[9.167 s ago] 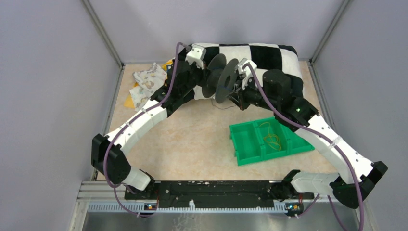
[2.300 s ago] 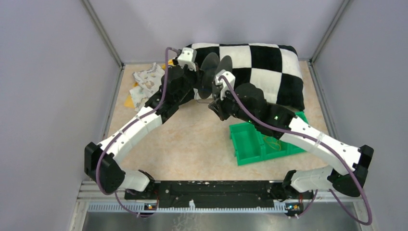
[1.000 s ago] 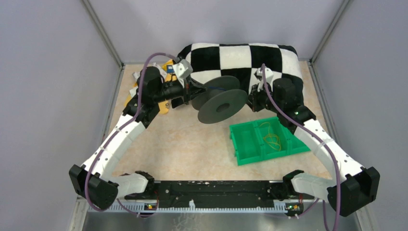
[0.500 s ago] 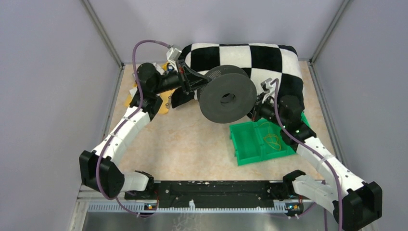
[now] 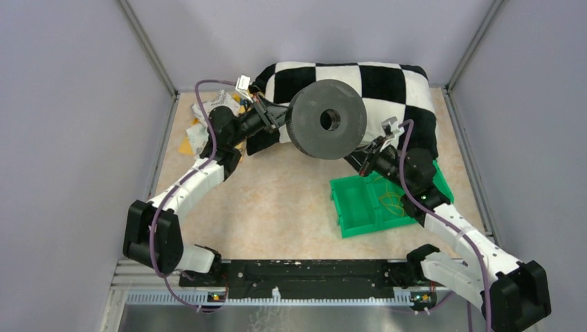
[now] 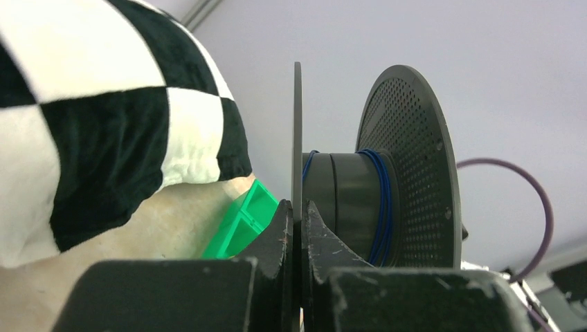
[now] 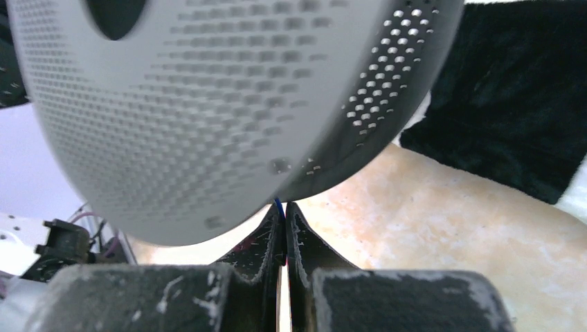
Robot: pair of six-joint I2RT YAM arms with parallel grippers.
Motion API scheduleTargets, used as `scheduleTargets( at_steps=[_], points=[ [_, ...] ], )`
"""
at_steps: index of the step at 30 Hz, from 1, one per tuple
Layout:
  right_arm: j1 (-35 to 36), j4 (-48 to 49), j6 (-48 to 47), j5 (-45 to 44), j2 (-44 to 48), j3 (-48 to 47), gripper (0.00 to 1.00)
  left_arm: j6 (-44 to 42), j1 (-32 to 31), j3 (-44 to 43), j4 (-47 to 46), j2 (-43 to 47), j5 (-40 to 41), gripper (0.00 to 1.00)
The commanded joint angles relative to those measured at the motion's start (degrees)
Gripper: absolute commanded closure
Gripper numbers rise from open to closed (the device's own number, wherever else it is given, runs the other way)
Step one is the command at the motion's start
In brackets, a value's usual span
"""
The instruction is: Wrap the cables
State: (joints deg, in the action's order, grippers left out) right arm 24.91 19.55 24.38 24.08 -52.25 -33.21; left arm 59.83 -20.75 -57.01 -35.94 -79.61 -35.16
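Since the earliest view, I see the spool turn from edge-on between my arms to broad face toward the overhead camera. It looks higher now, though from above I can't be sure. The right gripper moves from beside it to beneath its rim, that arm now crossing the green tray. The left gripper rises a little.

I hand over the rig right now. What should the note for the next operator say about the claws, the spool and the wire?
Left claw: shut on the rim of one flange of the spool, which is in the air before the checkered pillow.
Right claw: shut on the thin blue wire, close under the spool.
Done: a few turns lie on the hub.
Left: wind the rest; the loose length is not visible.
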Motion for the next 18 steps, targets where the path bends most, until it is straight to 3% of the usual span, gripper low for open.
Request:
scheduleTargets(
  at_steps=[1, 9, 18],
  points=[
    [1.6, 9.5, 2.7, -0.5, 1.1, 0.8, 1.0, 7.3, -0.4, 0.5, -1.4, 1.6, 7.5, 1.0],
    [4.4, 10.2, 2.2, -4.6, -0.9, 0.6, 1.0, 9.9, -0.5, -0.1, 8.6, 3.0, 12.2, 1.0],
    [6.7, 13.3, 1.9, -7.7, -3.7, 2.0, 1.0, 18.9, -0.6, 3.3, 8.6, 3.3, 13.1, 1.0]
  ],
)
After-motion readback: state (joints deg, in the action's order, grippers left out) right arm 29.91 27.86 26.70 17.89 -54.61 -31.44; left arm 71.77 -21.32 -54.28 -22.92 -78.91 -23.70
